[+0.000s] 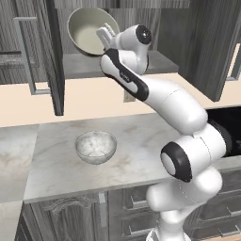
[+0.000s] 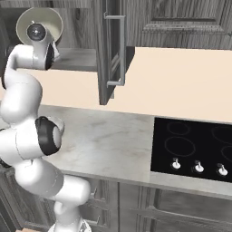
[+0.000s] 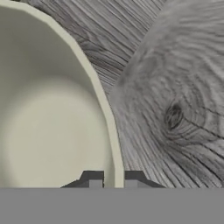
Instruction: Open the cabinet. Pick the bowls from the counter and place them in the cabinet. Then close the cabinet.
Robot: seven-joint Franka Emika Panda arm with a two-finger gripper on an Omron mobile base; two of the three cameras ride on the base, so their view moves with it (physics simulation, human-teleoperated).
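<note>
The cream bowl [image 1: 87, 30] hangs tilted on its side inside the open cabinet, its pale inside facing the base cameras, above the cabinet's grey shelf [image 1: 82, 67]. My gripper [image 1: 106, 35] is shut on the bowl's right rim. In the hand view the rim runs down between the two fingertips of the gripper [image 3: 113, 179], with the cream bowl [image 3: 43, 131] at left and the wood-grain cabinet back [image 3: 175, 87] behind. The cream bowl [image 2: 47, 17] peeks over my wrist. The marble-look bowl [image 1: 96, 147] stands upright on the counter [image 1: 146, 146], below and apart from the arm. Both cabinet doors [image 1: 55, 56] stand open.
The cabinet's right door [image 2: 111, 50], with its bar handle, juts out over the counter [image 2: 108, 140]. A black cooktop [image 2: 195, 145] with three knobs lies to the right. Grey drawer fronts [image 1: 70, 216] run below the counter edge. A beige wall [image 2: 181, 81] backs the counter.
</note>
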